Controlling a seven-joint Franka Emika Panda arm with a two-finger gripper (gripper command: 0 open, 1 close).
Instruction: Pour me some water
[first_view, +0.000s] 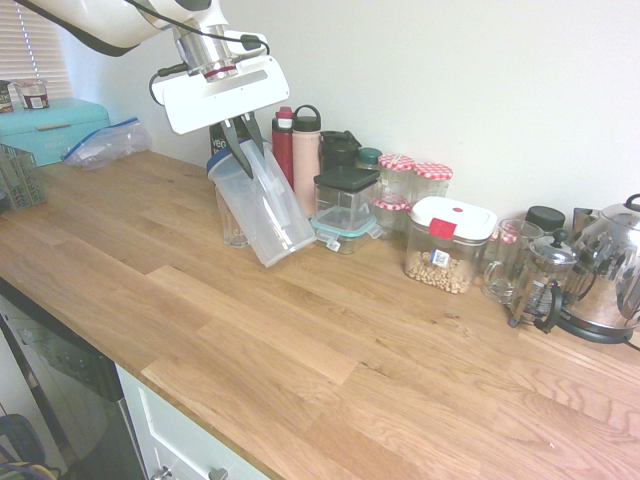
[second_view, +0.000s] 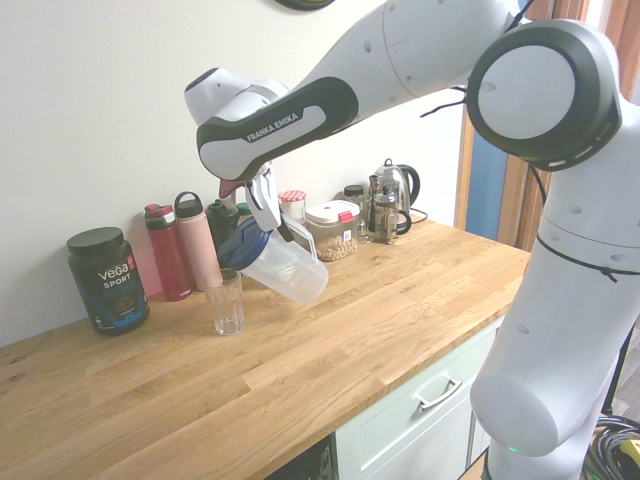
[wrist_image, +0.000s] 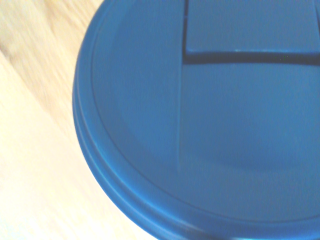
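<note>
A long wooden countertop (first_view: 300, 340) of pale oak planks runs along a plain white wall (first_view: 480, 80), with white cabinet fronts (second_view: 420, 410) below its front edge; above it the gripper (first_view: 243, 135) is clamped tight on the handle of a clear plastic pitcher (first_view: 262, 205) with a blue lid (wrist_image: 210, 130), held tilted with the lid end lowered toward a clear drinking glass (second_view: 226, 302) that stands upright on the wood. Whether any water is running I cannot tell. Along the wall stand a red bottle (second_view: 168, 252), a pink bottle (second_view: 197, 240), a dark protein tub (second_view: 106, 278) (off to the far side of the glass), a lidded jar of nuts (first_view: 448, 245), a French press (first_view: 540, 282) and a steel kettle (first_view: 608, 268); a teal box (first_view: 50, 128) sits at the counter's far end.
</note>
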